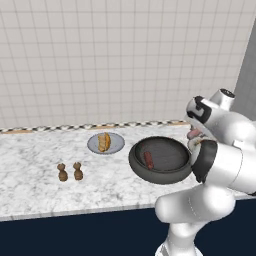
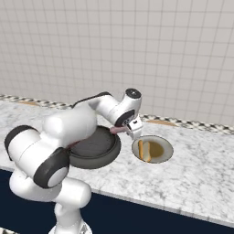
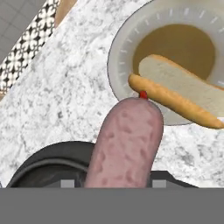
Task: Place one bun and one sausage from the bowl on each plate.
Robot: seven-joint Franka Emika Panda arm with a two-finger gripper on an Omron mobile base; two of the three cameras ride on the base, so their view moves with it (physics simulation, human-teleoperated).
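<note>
Two-finger gripper (image 2: pixel 133 128) grips a pinkish cylindrical sausage (image 3: pixel 125 144), its long axis across the fingers. The flat light-grey plate (image 3: pixel 117 65), holding a golden split bun (image 3: pixel 179 94), lies just ahead, beyond the dark-grey bowl (image 2: pixel 106 157) rim.

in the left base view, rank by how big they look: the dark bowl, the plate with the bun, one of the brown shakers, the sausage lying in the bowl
1. Dark bowl, clearly largest.
2. Plate, though it sits farther back.
3 and 4. Shaker and the sausage in the bowl look much alike; too close to rank.
</note>
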